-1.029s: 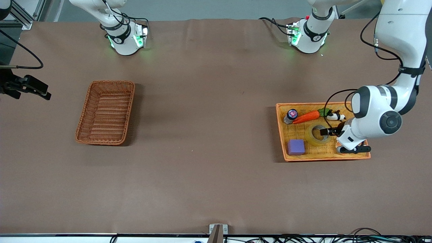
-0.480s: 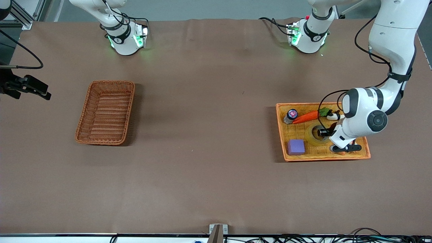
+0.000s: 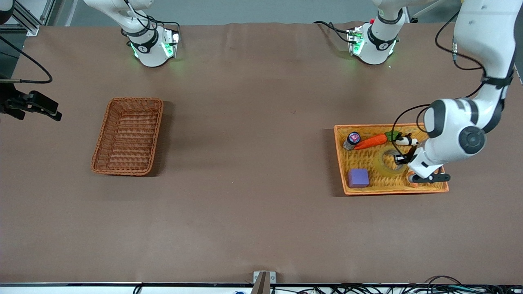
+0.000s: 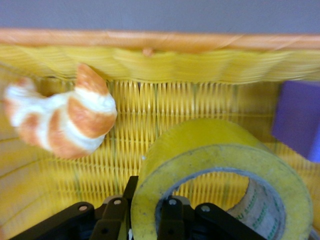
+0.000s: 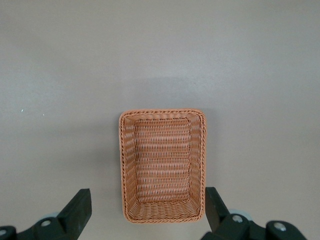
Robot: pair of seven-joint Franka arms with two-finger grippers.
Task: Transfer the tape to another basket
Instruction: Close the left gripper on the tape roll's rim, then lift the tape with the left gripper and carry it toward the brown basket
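Observation:
The tape [image 3: 387,163] is a yellowish roll in the orange-yellow tray [image 3: 425,188] at the left arm's end of the table. My left gripper [image 3: 402,159] is down in the tray and shut on the roll's wall. In the left wrist view one finger [image 4: 116,212] is outside the tape [image 4: 220,170] and the other is inside the ring, with the roll tipped up. The reddish-brown basket [image 3: 127,136] stands empty toward the right arm's end. My right gripper [image 5: 145,215] is open and waits high over the basket [image 5: 162,165].
The tray also holds a small bottle with a pink cap [image 3: 352,139], a toy carrot [image 3: 371,141], a purple block [image 3: 358,178] and a small orange-and-white toy [image 4: 65,120]. Brown table cloth lies between tray and basket.
My left gripper pushed in onto the tape's wall, then drew back a little toward the left arm's end. The roll shifted with it and tipped up. The right arm has not moved.

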